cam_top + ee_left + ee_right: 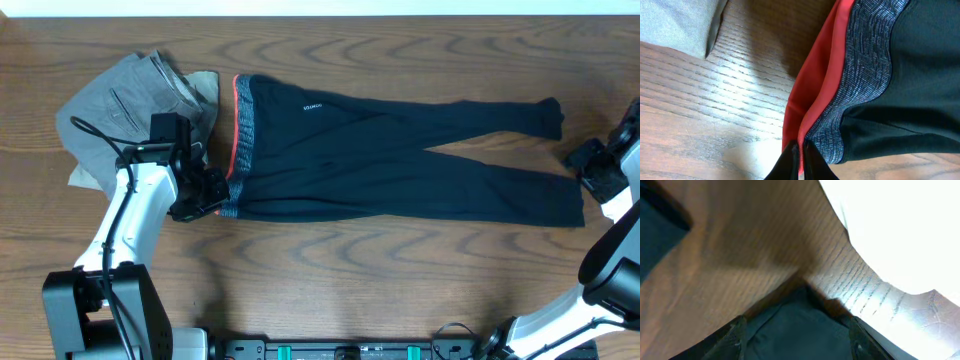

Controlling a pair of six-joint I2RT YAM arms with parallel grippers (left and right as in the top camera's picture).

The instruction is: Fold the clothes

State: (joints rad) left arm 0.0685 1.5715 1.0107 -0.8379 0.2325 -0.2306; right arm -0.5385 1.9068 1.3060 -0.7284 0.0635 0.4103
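Dark wood-grain table [330, 260], pale strip [400, 8] along its far edge, bright glare [900, 225] beyond

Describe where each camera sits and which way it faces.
Overhead: above the wooden table, looking straight down on long black leggings with grey, coral-edged waistband and folded grey-khaki trousers; both arms, left gripper and right gripper show.
Left wrist: low beside the waistband, looking along its coral edge; own fingertips pinch it.
Right wrist: low at the ankle end, facing the table edge; own spread fingers flank dark fabric.
Shared: overhead and left wrist both show waistband, trousers.
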